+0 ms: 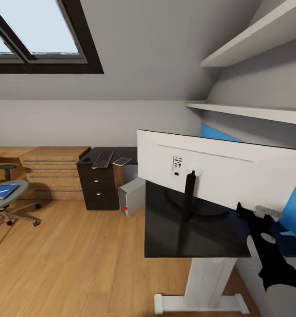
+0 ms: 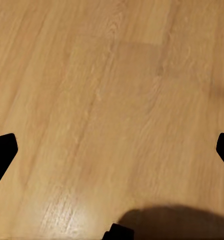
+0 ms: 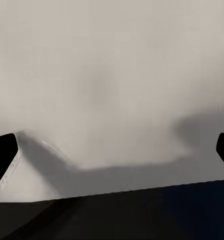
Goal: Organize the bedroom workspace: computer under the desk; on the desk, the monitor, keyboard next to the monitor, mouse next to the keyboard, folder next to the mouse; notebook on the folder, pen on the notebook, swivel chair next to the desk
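My right gripper [image 3: 112,150] has its fingers spread wide with nothing between them, and the monitor [image 1: 218,169] stands right ahead of them, white back toward me, on the desk [image 1: 165,229]. My left gripper [image 2: 112,150] is just as wide open and bare, over wooden floor [image 2: 112,100]. Farther off, keyboard [image 1: 103,159] lies on the desk's far wing, computer [image 1: 131,196] below, folder [image 1: 0,191] on the swivel chair [image 1: 5,204].

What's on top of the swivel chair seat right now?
The blue folder lies flat on the swivel chair seat. Nothing shows on top of it from the head view; the seat beneath it is covered, and the frame edge cuts off the chair's left part.
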Robot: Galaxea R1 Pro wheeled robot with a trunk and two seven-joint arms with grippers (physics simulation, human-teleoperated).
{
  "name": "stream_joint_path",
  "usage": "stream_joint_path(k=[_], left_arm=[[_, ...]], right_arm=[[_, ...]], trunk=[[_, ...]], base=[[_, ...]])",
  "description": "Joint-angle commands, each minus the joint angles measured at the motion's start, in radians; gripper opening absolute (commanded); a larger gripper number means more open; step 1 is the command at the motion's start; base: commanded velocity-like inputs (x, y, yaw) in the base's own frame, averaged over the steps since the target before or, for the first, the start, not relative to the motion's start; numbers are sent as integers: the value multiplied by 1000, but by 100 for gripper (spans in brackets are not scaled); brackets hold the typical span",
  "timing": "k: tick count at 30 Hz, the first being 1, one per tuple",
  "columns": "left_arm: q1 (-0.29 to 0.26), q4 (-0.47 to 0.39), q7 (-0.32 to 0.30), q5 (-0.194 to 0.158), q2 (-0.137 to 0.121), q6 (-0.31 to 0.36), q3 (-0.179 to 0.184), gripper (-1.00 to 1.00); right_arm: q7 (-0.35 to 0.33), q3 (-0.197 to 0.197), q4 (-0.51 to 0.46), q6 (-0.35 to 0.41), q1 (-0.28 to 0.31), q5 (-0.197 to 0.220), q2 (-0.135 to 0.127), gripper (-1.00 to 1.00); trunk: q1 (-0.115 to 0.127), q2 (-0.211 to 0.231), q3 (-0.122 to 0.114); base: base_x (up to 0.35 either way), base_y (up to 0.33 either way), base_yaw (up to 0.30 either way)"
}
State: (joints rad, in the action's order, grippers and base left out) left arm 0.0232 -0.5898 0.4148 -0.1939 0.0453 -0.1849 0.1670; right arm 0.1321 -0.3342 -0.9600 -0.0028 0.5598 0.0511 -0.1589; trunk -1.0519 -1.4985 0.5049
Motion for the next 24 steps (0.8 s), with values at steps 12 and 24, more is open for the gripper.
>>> stream_joint_path(k=[12, 24], left_arm=[[0, -1, 7, -12, -1, -4, 6, 100], [0, -2, 7, -12, -2, -5, 5, 100]], right_arm=[[3, 1, 0, 0, 0, 6, 0, 100], [1, 0, -2, 0, 0, 6, -1, 100]], trunk=[[0, 0, 12], [0, 0, 19]], base=[[0, -21, 232], [141, -109, 109]])
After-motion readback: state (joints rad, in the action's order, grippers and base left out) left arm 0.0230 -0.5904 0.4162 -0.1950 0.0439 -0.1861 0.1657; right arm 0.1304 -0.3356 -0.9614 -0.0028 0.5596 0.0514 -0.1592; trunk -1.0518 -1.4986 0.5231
